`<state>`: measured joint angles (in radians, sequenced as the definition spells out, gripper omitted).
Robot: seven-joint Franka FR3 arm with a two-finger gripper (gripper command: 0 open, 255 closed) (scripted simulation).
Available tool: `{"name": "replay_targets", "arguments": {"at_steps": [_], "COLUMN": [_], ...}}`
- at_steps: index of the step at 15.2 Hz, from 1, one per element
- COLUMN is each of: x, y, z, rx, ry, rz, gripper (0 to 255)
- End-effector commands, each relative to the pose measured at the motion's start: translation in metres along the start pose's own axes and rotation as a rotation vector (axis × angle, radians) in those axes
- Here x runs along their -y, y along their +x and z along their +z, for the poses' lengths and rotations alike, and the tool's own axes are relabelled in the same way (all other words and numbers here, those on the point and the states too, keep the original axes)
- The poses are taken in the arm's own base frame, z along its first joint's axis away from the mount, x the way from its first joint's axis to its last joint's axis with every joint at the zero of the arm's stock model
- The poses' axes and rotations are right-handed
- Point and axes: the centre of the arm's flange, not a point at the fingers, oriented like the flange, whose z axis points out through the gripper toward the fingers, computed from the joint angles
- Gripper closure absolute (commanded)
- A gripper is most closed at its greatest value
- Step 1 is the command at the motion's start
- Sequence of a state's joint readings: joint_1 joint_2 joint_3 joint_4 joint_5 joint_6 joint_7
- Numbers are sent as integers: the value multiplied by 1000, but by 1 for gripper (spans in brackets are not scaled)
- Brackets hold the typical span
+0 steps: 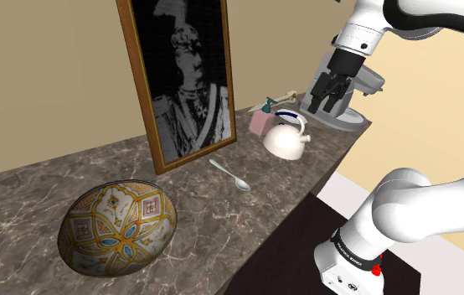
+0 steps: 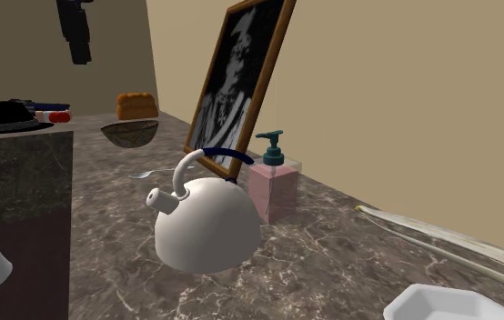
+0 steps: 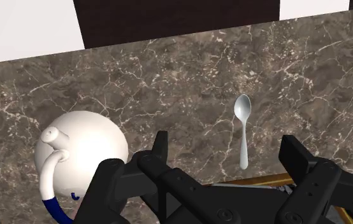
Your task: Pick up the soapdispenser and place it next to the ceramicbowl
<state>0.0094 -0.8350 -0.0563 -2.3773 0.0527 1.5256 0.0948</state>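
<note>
Overhead, the tool (image 1: pixel 329 99) hangs with fingers spread

Brown veined marble forms the surface (image 1: pixel 21 193), which runs along a beige wall with a framed portrait (image 1: pixel 184 75) leaning on that wall. The pink soapdispenser (image 1: pixel 264 121) stands by the wall, just beside the white kettle (image 1: pixel 287 140) and well apart from the patterned ceramicbowl (image 1: pixel 120 228). The wrist view looks down on a spoon (image 3: pixel 243 130). The second exterior view adds a white dish (image 2: pixel 450 305).
</note>
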Motion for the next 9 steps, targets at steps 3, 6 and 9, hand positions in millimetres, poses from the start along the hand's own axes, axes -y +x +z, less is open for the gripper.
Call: {"name": "replay_targets", "arguments": {"at_steps": [3,6,9], "x": [-16,-39,-61], "y": [20,49,79], "z": [7,17,26], "rx": [-1,-3,-6], "ry": [-4,-9,-14], "rz": [-9,-24,-38], "gripper": [0,0,0]}}
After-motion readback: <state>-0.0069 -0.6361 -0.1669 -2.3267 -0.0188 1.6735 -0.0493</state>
